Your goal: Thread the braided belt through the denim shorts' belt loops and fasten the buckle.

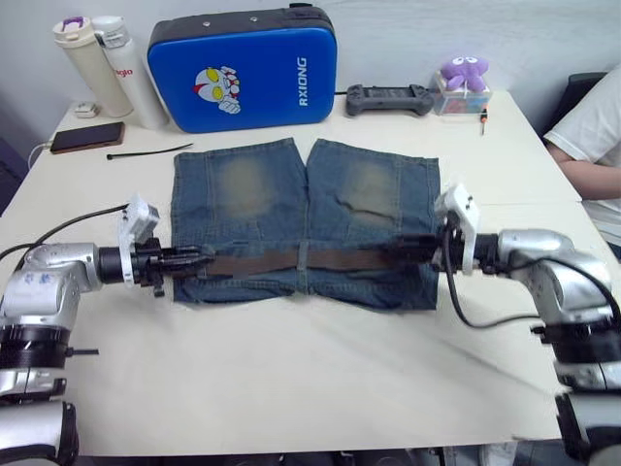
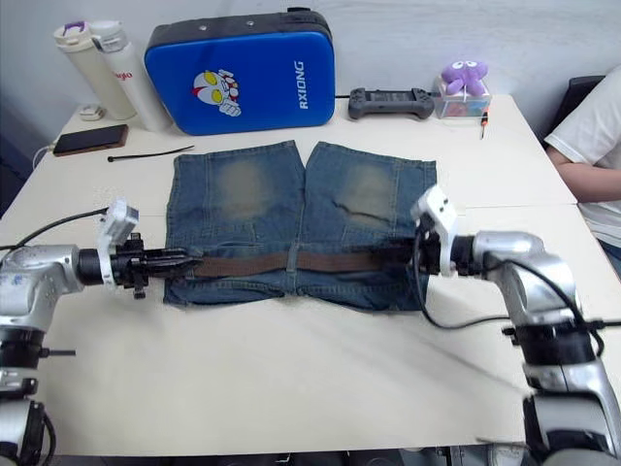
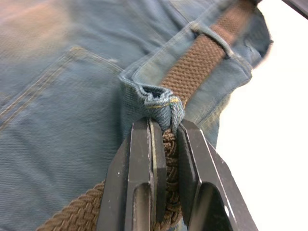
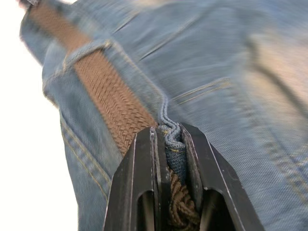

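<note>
left wrist view: left gripper (image 3: 166,139) clamped on braided belt (image 3: 202,60), belt loop (image 3: 156,103).

The 2 eye views look down over the table (image 1: 291,379); the 2 wrist views sit close on the denim shorts (image 3: 57,120).

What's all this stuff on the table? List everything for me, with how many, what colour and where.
Faded blue denim shorts: one, table centre.
Brown braided belt: one, along waistband.
Blue hard case: one, back.
White bottles: two, back left.
Dark phone: one, left.
Black cable tie: one, beside phone.
Black game controller: one, back.
Purple plush toy: one, back right.
Person's arm: one, white sleeve, right edge.
Left gripper, right gripper: black, clamping waistband ends.
</note>
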### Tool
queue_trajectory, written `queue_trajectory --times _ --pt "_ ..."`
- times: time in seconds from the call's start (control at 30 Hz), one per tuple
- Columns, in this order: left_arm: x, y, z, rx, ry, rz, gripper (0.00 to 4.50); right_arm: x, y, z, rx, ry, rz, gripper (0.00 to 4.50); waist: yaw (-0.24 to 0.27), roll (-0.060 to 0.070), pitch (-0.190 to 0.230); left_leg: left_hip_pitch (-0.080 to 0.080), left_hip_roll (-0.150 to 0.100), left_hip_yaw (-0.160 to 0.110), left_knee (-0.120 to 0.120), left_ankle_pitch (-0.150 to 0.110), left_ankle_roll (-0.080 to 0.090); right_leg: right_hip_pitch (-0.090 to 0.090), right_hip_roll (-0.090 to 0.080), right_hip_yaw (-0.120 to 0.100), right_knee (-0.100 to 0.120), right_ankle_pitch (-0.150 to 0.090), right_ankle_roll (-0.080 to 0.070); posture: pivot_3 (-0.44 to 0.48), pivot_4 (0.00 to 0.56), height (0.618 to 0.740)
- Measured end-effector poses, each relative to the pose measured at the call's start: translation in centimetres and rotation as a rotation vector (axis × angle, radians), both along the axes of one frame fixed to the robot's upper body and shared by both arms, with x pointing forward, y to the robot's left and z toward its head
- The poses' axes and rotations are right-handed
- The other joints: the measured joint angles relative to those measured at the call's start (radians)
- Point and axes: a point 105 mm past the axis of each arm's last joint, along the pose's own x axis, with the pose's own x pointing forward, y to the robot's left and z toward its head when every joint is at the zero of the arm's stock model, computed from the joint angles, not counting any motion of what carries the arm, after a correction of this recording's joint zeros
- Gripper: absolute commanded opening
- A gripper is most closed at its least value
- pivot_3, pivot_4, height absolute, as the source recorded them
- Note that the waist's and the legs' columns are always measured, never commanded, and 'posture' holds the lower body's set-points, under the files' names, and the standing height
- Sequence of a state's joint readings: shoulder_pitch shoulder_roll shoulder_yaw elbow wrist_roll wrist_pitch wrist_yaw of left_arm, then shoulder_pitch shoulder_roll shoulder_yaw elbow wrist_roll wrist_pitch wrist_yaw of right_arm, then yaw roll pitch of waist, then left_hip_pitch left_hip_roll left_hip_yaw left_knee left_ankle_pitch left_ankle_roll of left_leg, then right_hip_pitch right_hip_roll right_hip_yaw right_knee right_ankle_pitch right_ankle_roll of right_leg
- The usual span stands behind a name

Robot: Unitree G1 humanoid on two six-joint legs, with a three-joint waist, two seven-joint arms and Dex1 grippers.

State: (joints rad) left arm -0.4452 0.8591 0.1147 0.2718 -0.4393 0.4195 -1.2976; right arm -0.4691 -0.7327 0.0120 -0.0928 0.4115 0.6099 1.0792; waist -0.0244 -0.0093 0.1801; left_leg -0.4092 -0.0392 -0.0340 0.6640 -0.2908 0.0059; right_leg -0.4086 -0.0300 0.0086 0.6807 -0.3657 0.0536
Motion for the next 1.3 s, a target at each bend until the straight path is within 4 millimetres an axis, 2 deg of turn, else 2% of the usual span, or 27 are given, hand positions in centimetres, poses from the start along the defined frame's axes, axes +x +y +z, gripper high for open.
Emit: queue_trajectory --times 0.1,0.27,0.37,0.47,0.57,0.73,0.87,0.9,0.97,1.0,1.13,1.2,1.23,1.3 --pt "-1.7 -0.2 -0.5 0.095 -0.164 -0.135 0.11 -2.7 -0.4 -0.6 -0.008 -0.194 0.039 0.12 0.003 0.0 0.0 0.001 0.0 0.0 0.0 0.0 0.0 0.001 0.0 0.0 -0.002 0.0 0.0 0.0 0.15 0.739" --pt "-3.1 -0.8 -1.2 0.119 -0.281 -0.22 0.11 -6.5 -1.8 -2.5 -0.123 -0.511 0.109 0.12 0.016 0.0 0.0 0.008 0.0 0.0 0.0 -0.004 0.007 0.011 0.0 0.0 -0.007 0.0 0.001 0.0 0.15 0.739" --pt "-7.6 -1.6 -3.6 0.271 -0.318 -0.451 0.11 -9.4 -3.1 -4.3 -0.172 -0.624 0.169 0.12 0.013 0.0 0.0 0.022 0.002 0.002 -0.006 -0.007 0.009 0.025 0.001 0.0 -0.017 0.0 0.001 0.0 0.15 0.739" --pt "-10.7 -1.9 -5.4 0.309 -0.322 -0.548 0.11 -11.1 -3.8 -5.7 -0.201 -0.685 0.214 0.12 0.013 0.0 0.0 0.036 0.002 0.003 -0.013 -0.008 0.01 0.038 0.001 0.001 -0.022 0.0 0.0 0.0 0.15 0.739" --pt "-13.4 -0.9 -6.8 0.371 -0.319 -0.617 0.11 -12.6 -4.0 -6.2 -0.229 -0.784 0.272 0.12 0.003 0.0 0.0 0.047 0.003 0.003 -0.018 -0.009 0.009 0.048 0.001 0.001 -0.025 -0.001 -0.001 0.0 0.15 0.739" --pt "-14.5 -0.2 -8.3 0.424 -0.372 -0.691 0.11 -15.0 -3.8 -8.4 -0.281 -0.836 0.431 0.12 0.002 0.0 0.0 0.052 0.004 0.003 -0.019 -0.009 0.009 0.053 0.001 0.001 -0.025 -0.002 -0.003 0.0 0.15 0.739" --pt "-14.1 -0.1 -8.7 0.473 -0.438 -0.761 0.11 -16.4 -4.5 -9.6 -0.327 -0.845 0.529 0.12 0.002 0.001 -0.001 0.053 0.004 0.003 -0.019 -0.009 0.009 0.053 0.001 0.001 -0.025 -0.002 -0.003 0.0 0.15 0.739" --pt "-14.0 0.0 -8.9 0.481 -0.462 -0.777 0.11 -16.9 -5.0 -10.1 -0.347 -0.843 0.558 1.25 0.004 0.003 -0.002 0.053 0.003 0.003 -0.019 -0.009 0.009 0.054 0.001 0.001 -0.026 -0.002 -0.003 0.0 0.15 0.739" --pt "-13.9 0.3 -9.0 0.483 -0.452 -0.774 1.14 -17.0 -6.7 -10.8 -0.401 -0.792 0.557 1.99 0.004 0.004 -0.002 0.054 0.003 0.003 -0.019 -0.009 0.009 0.054 0.001 0.001 -0.025 -0.002 -0.003 0.0 0.15 0.739" --pt "-13.9 0.6 -9.0 0.487 -0.431 -0.765 1.48 -16.9 -7.1 -10.6 -0.409 -0.802 0.546 2.45 0.002 0.004 -0.002 0.055 0.004 0.004 -0.02 -0.009 0.009 0.054 0.002 0.001 -0.025 -0.002 -0.003 0.0 0.15 0.739" --pt "-13.2 2.1 -8.7 0.429 -0.278 -0.63 3.3 -16.3 -8.1 -9.4 -0.416 -0.85 0.525 4.37 -0.007 0.002 -0.001 0.057 0.006 0.004 -0.019 -0.009 0.009 0.056 0.004 0.001 -0.022 -0.003 -0.006 0.0 0.15 0.739" --pt "-13.2 2.9 -8.5 0.416 -0.249 -0.587 4.24 -16.5 -8.4 -8.9 -0.416 -0.842 0.534 4.5 -0.005 0.002 -0.001 0.057 0.006 0.004 -0.019 -0.009 0.009 0.055 0.004 0.001 -0.022 -0.004 -0.006 0.0 0.15 0.739" --pt "-13.3 3.3 -8.4 0.414 -0.236 -0.566 4.44 -16.5 -8.6 -8.6 -0.421 -0.842 0.538 4.5 -0.003 0.001 -0.001 0.056 0.006 0.004 -0.019 -0.009 0.009 0.054 0.004 0.001 -0.022 -0.004 -0.006 0.0 0.15 0.739" --pt "-13.5 4.3 -7.9 0.397 -0.201 -0.5 4.44 -16.2 -8.9 -7.8 -0.422 -0.854 0.513 4.5 -0.003 0.0 0.0 0.055 0.006 0.004 -0.019 -0.01 0.008 0.054 0.004 0.001 -0.022 -0.004 -0.006 0.0 0.15 0.739"
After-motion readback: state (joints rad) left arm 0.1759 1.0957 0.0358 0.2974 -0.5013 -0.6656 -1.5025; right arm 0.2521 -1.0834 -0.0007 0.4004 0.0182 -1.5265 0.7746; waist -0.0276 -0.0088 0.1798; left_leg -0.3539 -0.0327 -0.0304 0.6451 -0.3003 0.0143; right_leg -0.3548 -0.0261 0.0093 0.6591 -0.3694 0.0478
